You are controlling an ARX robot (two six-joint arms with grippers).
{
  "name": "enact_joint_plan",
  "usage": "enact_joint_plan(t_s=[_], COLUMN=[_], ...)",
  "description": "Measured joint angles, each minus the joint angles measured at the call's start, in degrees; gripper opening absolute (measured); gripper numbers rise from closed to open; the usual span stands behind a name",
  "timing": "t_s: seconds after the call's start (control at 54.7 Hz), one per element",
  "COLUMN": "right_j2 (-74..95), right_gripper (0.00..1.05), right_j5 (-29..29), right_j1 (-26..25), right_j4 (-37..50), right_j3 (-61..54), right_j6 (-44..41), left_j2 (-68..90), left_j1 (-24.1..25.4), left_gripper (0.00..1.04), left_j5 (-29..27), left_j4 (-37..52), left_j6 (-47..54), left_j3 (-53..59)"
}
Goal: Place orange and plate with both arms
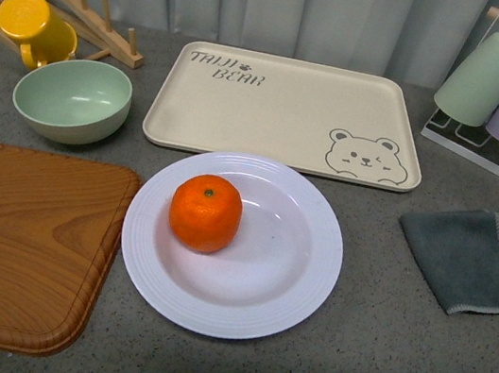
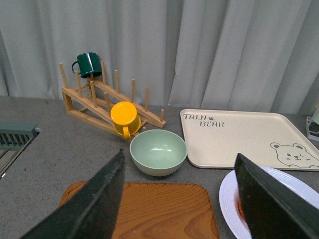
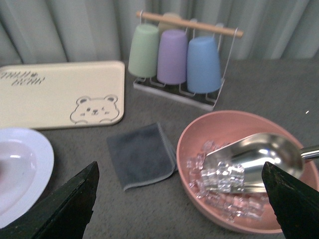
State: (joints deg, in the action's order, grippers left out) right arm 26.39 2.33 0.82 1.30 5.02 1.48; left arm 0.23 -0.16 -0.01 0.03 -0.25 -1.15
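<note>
Claws hover spread wide, gripping nothing: left claw (image 2: pixel 179 155), right claw (image 3: pixel 179 165).

Small glossy orange mandarin (image 1: pixel 205 213) is seated left of centre in large white ribbed-rim plate (image 1: pixel 232 244); plate is flanked by wooden cutting board (image 1: pixel 16 238), beige rectangular bear tray (image 1: pixel 288 113) behind.

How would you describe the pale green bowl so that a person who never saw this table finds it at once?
Start from the big beige tray with the bear drawing at the back of the table. Just off its left edge, behind the wooden cutting board, sits the bowl. Unlike the yellow mug right behind it, it is pale green, wide, empty and without a handle.
</note>
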Motion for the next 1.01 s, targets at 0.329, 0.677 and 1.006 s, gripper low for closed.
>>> enact_joint_plan(t_s=[0.329, 0.677, 1.006], right_j2=[52.9, 85.3, 98.9], right_gripper=[0.96, 0.96, 0.96], right_j5=[-19.7, -35.1, -41.1], right_j1=[-0.7, 4.0, 9.2], right_j4=[21.1, 30.7, 36.9], right_j3=[13.5, 25.8, 36.7], right_j6=[13.1, 33.7, 48.9], left_j2=[0.0, 0.0, 0.0], left_j1=[0.0, 0.0, 0.0], left_gripper=[0.98, 0.98, 0.98], left_j5=[0.0, 0.0, 0.0], left_j4=[0.0, 0.0, 0.0], left_j6=[0.0, 0.0, 0.0], left_j3=[0.0, 0.0, 0.0])
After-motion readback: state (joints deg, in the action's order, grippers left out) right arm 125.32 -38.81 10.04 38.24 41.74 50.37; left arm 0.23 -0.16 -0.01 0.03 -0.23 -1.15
